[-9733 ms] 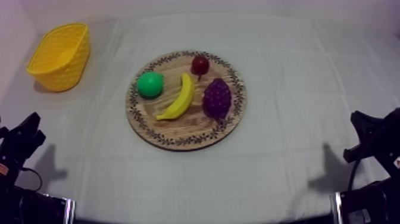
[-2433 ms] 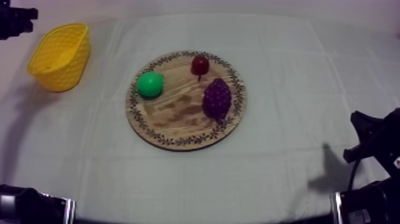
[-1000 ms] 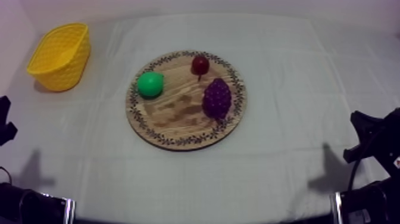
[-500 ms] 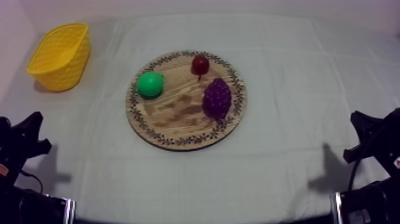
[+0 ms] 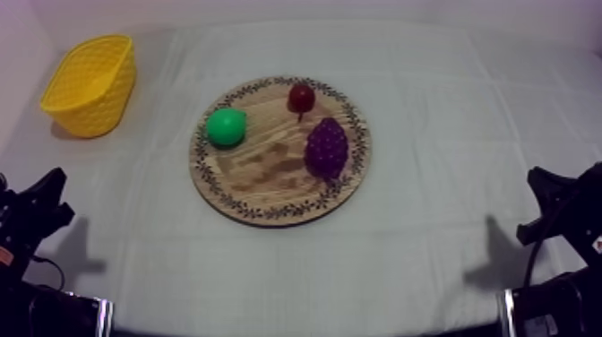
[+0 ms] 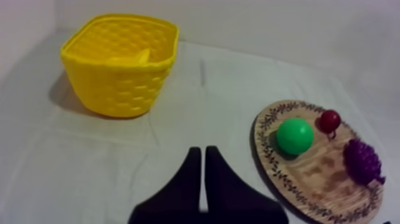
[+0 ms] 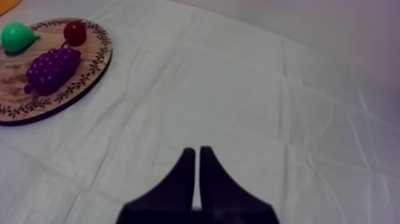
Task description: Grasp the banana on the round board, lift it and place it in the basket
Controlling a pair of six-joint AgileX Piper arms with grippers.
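Two tools are recorded, one at each side of the surface.

Left tool: the fingers are pressed together in a narrow wedge, and nothing is held.

Right tool: the fingers are likewise pressed together, and nothing is held.

Yellow basket: it is set ahead of the left tool and off to its left, well apart from it.

Banana: it is lodged inside the yellow basket, and one pale yellow end is seen against the far wall.

Wooden board: it is laid ahead of the left tool to its right, and ahead of the right tool to its left.

Three pieces are carried on the board:
- Pear: placed nearest the left tool.
- Small red fruit: placed just beyond the pear.
- Bunch of grapes: placed on the side towards the right tool.
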